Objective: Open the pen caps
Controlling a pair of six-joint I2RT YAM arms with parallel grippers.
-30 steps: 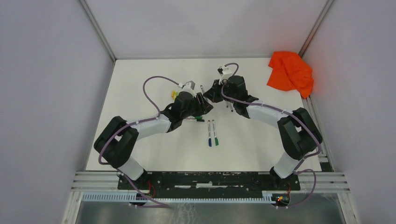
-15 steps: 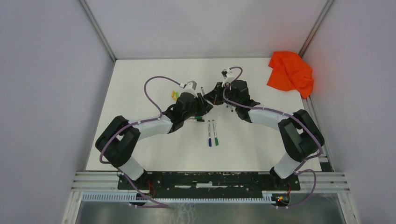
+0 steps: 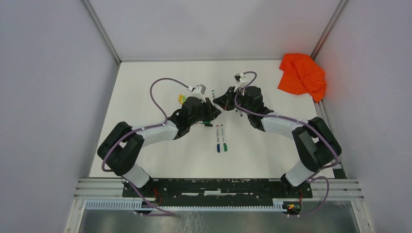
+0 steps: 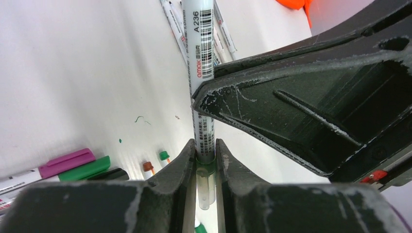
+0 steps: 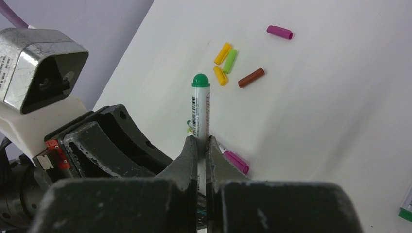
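Note:
My left gripper [image 4: 205, 148] is shut on the capped end of a white pen [image 4: 202, 58]. A green ring and a pale translucent cap [image 4: 205, 187] sit between its fingers. My right gripper [image 5: 200, 141] is shut on the same pen's barrel [image 5: 199, 111], whose green end plug [image 5: 200, 80] points away. In the top view the two grippers, left [image 3: 210, 108] and right [image 3: 219, 100], meet at mid-table. Loose caps lie beyond: magenta [image 5: 280, 32], yellow [image 5: 223, 53], green [image 5: 230, 60], and dark red [image 5: 251, 77].
Two capped pens [image 3: 220, 138] lie in front of the grippers. Capped pens with magenta [image 4: 66, 162] and green [image 4: 83, 169] caps and the rear ends of capped pens lie under my left wrist. An orange cloth [image 3: 302, 75] sits at the back right corner.
My right wrist has shifted slightly to the right and toward me. Both grippers are now shut on the pen between them. The left arm has barely moved.

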